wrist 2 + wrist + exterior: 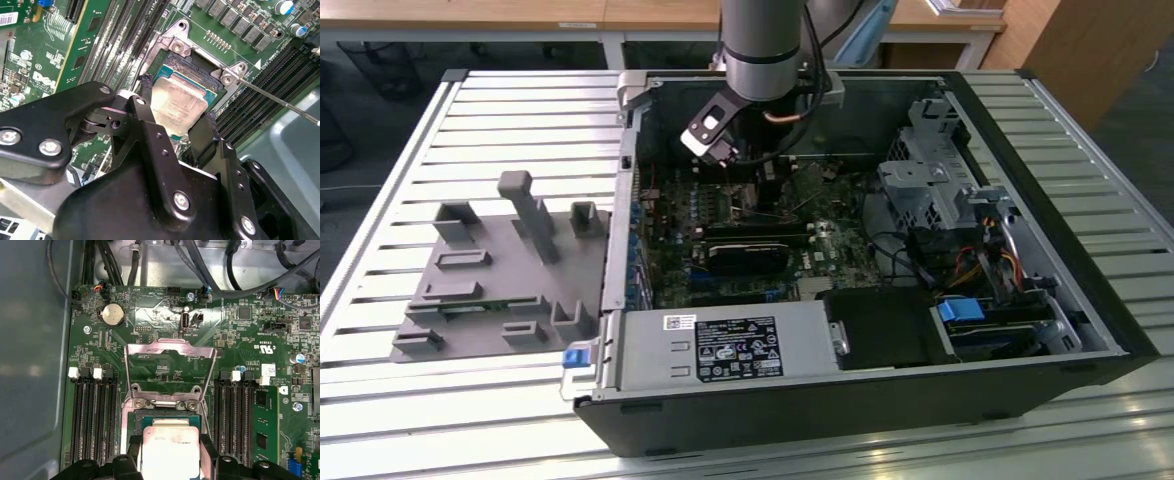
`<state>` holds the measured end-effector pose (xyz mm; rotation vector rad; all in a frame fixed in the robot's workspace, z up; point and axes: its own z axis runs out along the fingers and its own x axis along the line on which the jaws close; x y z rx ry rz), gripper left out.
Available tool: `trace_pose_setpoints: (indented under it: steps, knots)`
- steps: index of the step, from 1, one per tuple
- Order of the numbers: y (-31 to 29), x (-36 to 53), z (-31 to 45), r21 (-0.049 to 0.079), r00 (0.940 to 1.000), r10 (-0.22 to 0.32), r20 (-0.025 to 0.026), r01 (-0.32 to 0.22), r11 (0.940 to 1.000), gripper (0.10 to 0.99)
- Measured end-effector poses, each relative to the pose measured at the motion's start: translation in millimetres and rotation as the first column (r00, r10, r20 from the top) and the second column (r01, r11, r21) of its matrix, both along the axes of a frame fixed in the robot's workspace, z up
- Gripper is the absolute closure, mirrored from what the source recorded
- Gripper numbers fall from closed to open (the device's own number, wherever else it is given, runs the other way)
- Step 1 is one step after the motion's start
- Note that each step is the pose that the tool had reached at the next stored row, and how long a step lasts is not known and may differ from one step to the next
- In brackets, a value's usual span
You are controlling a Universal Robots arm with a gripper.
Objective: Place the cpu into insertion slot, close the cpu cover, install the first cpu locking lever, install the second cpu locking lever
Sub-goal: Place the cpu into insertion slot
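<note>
Grey slatted metal is making up the worktop (480, 100) in the exterior view, and the open computer case (1067, 300) is lying on it. I am seeing the arm reaching down into the case, with the claw (727, 150) hanging low over the motherboard (761, 215), too deep among the parts for me to judge its grip from here.

In the second wrist view the claw's two black fingers (146, 90) are pressing on opposite edges of the cpu (179, 102), so I am reading the claw as clamped on the chip. The cpu is showing its dull silver top, flat and square, with a thin teal-green border peeking out along the side away from the claw. It is sitting over the insertion slot (196, 61), slightly overhanging toward the claw's body; I cannot tell whether it is seated. A thin locking lever (280, 102) is sticking out free just beyond the slot.

In the first wrist view the cpu cover (170, 349) is standing swung open beyond the fingertips, its window showing bare board. I am judging the first step as under way, with the cover and both levers not yet done.
</note>
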<state>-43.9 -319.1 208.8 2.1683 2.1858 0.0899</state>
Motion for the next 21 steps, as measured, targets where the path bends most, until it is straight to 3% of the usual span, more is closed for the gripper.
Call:
trace_pose_setpoints:
  steps: [7,21]
  knots:
    - [3.7,-0.9,-3.3,0.000,0.9999,-0.011,0.0001,0.011,0.9999,0.545]
    - [4.6,-1.9,-11.5,0.000,0.9995,-0.031,0.0000,0.031,0.9995,0.545]
